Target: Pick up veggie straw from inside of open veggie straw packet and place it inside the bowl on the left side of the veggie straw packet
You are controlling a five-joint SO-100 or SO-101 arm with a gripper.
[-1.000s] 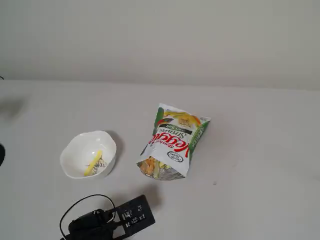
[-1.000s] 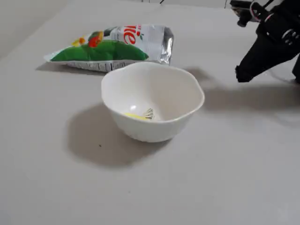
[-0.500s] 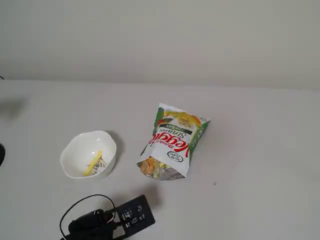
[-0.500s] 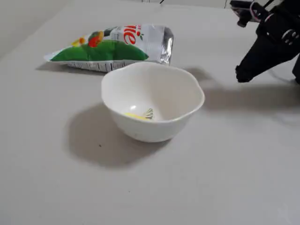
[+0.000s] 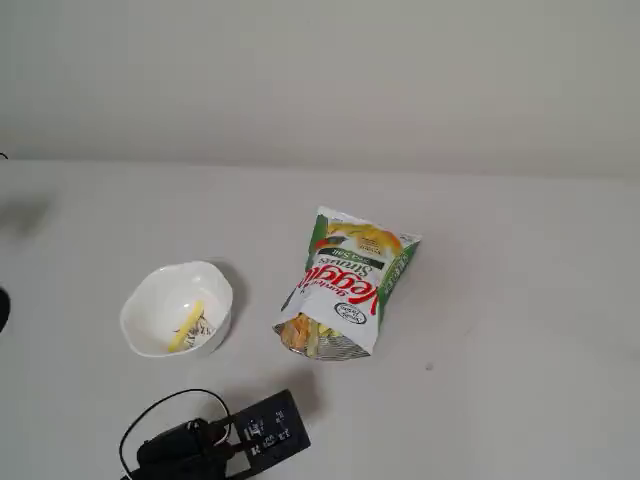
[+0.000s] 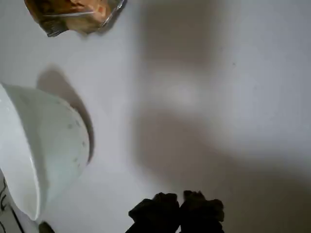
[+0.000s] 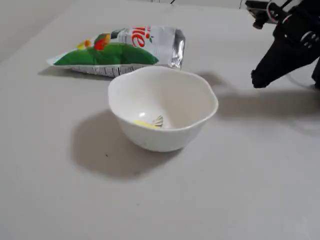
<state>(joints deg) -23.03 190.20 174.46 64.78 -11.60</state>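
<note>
The white wavy-rimmed bowl [image 5: 160, 292] stands left of the veggie straw packet [image 5: 350, 285] in a fixed view. A pale-yellow veggie straw [image 5: 186, 327] lies inside the bowl and also shows in the other fixed view [image 7: 144, 124]. The packet lies flat with its open foil mouth [image 5: 305, 335] facing the near edge; orange straws show inside it [image 6: 73, 10]. My black gripper [image 5: 288, 408] is below and between bowl and packet, above the table. Its fingertips are pressed together and hold nothing [image 6: 179, 206]. It is apart from the bowl [image 7: 165, 140] and the packet [image 7: 120, 50].
The plain white table [image 5: 500, 330] carries only the bowl and packet. My arm's black body and a looped cable [image 5: 160, 430] sit at the bottom edge of a fixed view. The bowl's outer wall [image 6: 48, 145] fills the left of the wrist view.
</note>
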